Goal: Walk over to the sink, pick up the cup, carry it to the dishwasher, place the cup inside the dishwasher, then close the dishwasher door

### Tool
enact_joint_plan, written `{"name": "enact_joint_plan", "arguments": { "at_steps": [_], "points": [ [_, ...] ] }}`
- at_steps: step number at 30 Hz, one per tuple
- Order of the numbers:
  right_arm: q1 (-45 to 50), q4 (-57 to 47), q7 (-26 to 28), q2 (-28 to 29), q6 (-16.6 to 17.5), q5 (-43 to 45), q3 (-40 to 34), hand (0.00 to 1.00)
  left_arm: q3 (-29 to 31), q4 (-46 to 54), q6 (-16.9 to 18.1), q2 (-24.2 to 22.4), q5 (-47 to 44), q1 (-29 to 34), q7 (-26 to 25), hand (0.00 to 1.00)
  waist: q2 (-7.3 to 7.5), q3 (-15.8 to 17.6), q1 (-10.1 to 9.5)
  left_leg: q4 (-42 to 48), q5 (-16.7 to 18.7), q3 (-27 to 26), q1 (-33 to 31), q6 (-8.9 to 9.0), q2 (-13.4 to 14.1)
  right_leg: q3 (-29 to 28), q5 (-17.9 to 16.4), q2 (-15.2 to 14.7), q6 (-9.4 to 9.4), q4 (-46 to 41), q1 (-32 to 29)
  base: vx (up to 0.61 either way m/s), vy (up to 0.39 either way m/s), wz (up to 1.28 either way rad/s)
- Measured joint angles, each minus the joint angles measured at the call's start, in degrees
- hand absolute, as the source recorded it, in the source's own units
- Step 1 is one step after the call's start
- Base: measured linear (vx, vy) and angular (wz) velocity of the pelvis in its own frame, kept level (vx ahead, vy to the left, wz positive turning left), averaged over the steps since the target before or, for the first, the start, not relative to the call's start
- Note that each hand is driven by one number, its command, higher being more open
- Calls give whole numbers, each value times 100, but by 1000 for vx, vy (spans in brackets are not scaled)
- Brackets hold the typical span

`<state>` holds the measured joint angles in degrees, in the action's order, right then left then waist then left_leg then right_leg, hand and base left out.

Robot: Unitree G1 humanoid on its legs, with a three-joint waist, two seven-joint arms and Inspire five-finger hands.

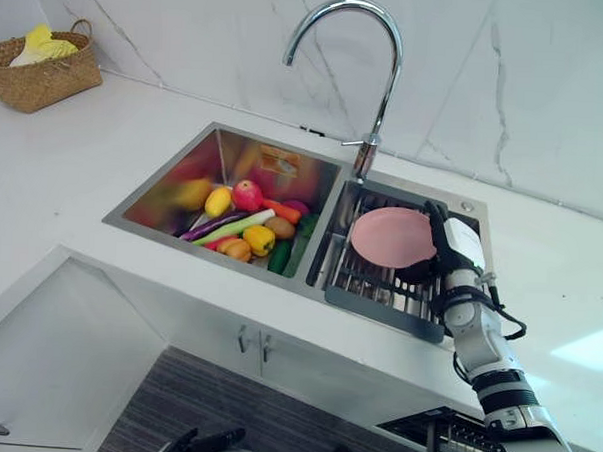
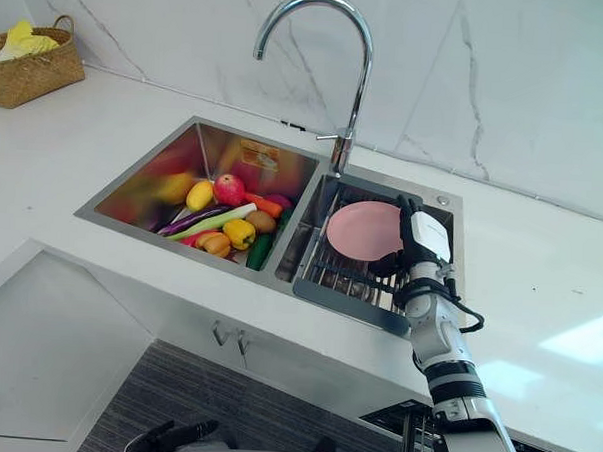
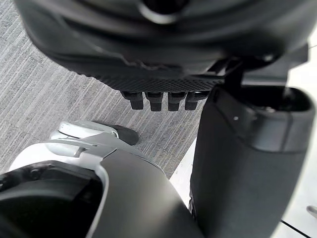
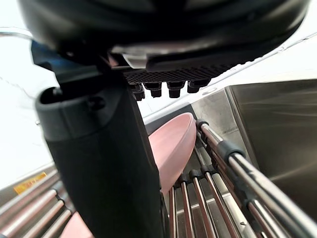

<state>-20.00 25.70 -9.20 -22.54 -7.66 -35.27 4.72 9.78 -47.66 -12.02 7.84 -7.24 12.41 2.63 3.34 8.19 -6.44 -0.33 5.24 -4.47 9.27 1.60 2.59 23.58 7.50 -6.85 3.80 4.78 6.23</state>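
A pink cup (image 1: pixel 391 237) lies on its side on the metal rack (image 1: pixel 374 289) in the sink's right basin, its round pink face turned toward me. My right hand (image 1: pixel 442 254) reaches over the counter edge and rests against the cup's right rim, thumb and fingers spread and not closed on it. In the right wrist view the cup's rim (image 4: pixel 171 144) stands among the rack bars just past the thumb (image 4: pixel 104 168). My left hand (image 1: pixel 202 444) hangs low by the cabinet front with relaxed fingers (image 3: pixel 163 99) above the grey striped floor.
The left basin (image 1: pixel 173 195) holds several toy fruits and vegetables (image 1: pixel 244 223). A tall curved tap (image 1: pixel 373 79) rises behind the sink. A wicker basket (image 1: pixel 43 70) sits on the white counter at far left. A dark wire rack (image 1: pixel 443 432) shows below the counter, lower right.
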Motion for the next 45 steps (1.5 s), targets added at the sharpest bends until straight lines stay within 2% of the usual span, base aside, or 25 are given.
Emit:
{"name": "enact_joint_plan", "arguments": {
  "at_steps": [9, 12, 13, 16, 21, 30, 34, 40, 43, 45],
  "points": [
    [-160, 282, -31, -5, 2, -347, 139, 100, -12, 35, -4, -3, -4, 0, 22, 100, -3, 48, -41, 19, -8, 99, -12, -13, -60, 62, -2, -63, 29, -2, 52, -12, 29, 6],
    [-174, 341, -261, -40, 91, -562, 295, 100, -12, 45, -4, -1, -3, 0, 26, 100, -1, 68, -48, 21, -13, 130, -17, -22, -70, 91, -7, -75, 36, -12, 60, -24, 24, 5],
    [-174, 387, -406, -46, 157, -695, 355, 0, -12, 53, 0, 0, -3, 0, 29, 100, 2, 86, -49, 24, -16, 146, -24, -26, -70, 109, -8, -76, 37, -15, 64, -24, 21, 5],
    [-174, 448, -594, -47, 279, -982, 370, 0, -13, 70, 27, 1, 4, -1, 35, 100, 2, 125, -51, 29, -21, 164, -31, -34, -72, 129, -8, -80, 37, -20, 69, -18, 17, 4],
    [-175, 543, -1310, -69, 509, -1479, 556, 0, -117, 82, 374, 12, 277, -1, 21, 100, -22, 159, -67, 39, -27, 203, -70, -44, -79, 158, -10, -87, 40, -19, 55, -3, 19, 4],
    [-224, 516, -1499, -211, 515, -2124, 640, 0, -194, 92, 525, 16, 278, -1, 19, 100, -38, 183, -132, 53, -22, 207, -79, -44, -90, 158, -18, -97, 50, -19, 51, 3, 7, 0],
    [-240, 533, -1398, -278, 305, -2115, 717, 0, -339, 114, 614, 45, 277, -1, 9, 100, -61, 197, -203, 87, -16, 223, -101, -39, -89, 168, -19, -100, 49, -29, 50, 0, 0, 0],
    [-266, 574, -1437, -476, 288, -1923, 754, 0, -358, 119, 634, 48, 276, 0, 7, 100, -68, 202, -222, 98, -16, 227, -110, -40, -90, 171, -19, -103, 49, -36, 50, 0, 0, 0],
    [-320, 520, -1723, -489, 306, -1294, 734, 0, -359, 119, 640, 49, 274, 9, -7, 100, -73, 203, -198, 100, -16, 218, -106, -40, -89, 161, -19, -102, 49, -36, 47, 0, 0, 0],
    [-300, 88, -1840, -483, 336, -742, 626, 0, -350, 129, 639, 39, 269, 42, -12, 100, -91, 213, -123, 102, -16, 181, -110, -40, -87, 117, -16, -101, 47, -48, 13, 0, 0, -8]
  ]
}}
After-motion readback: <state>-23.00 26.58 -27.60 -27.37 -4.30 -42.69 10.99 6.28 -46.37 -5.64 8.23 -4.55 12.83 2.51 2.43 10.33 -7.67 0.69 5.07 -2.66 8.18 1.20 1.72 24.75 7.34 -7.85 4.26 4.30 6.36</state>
